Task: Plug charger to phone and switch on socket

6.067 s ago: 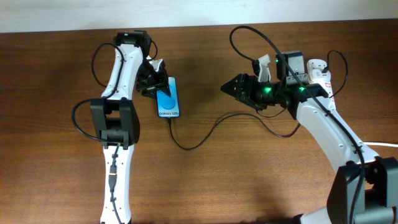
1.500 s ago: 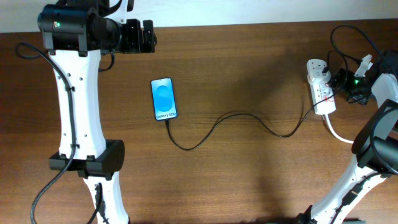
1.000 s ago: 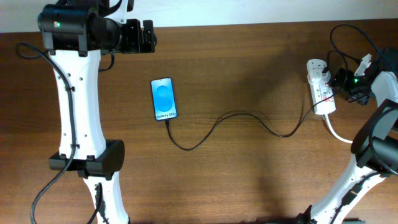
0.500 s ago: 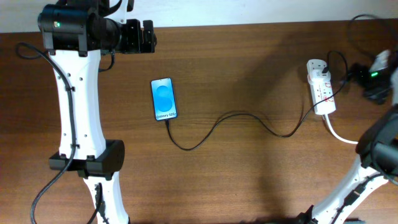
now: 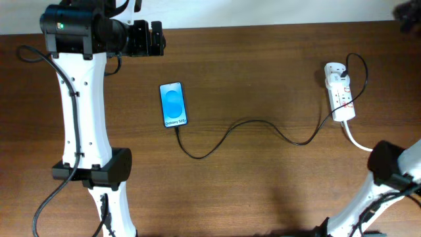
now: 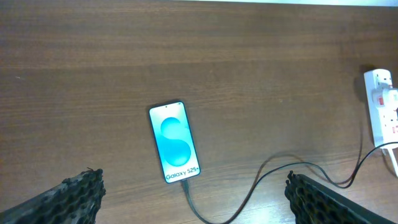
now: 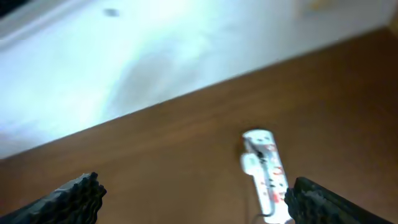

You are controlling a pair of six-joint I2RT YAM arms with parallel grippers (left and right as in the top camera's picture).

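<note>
Left gripper point(image 5: 149, 39): up over the far-left corner, fingers spread wide, holding nothing.

Phone point(image 5: 173, 105): lies flat, left of centre, screen lit. Its long axis runs from far edge to near edge.

Charger point(image 5: 253, 122): the connector meets the phone's near short end and appears seated. The cable snakes rightward to the socket point(image 5: 339, 92), which lies toward the far-right corner, long axis also far to near.

Right gripper point(image 7: 194, 182): spread and empty, high beyond the far-right corner. The socket sits ahead of it, slightly off-centre between the fingers.

Assessment: any switch press falls to the right arm, which is plainly nearer. The switch position cannot be read.
</note>
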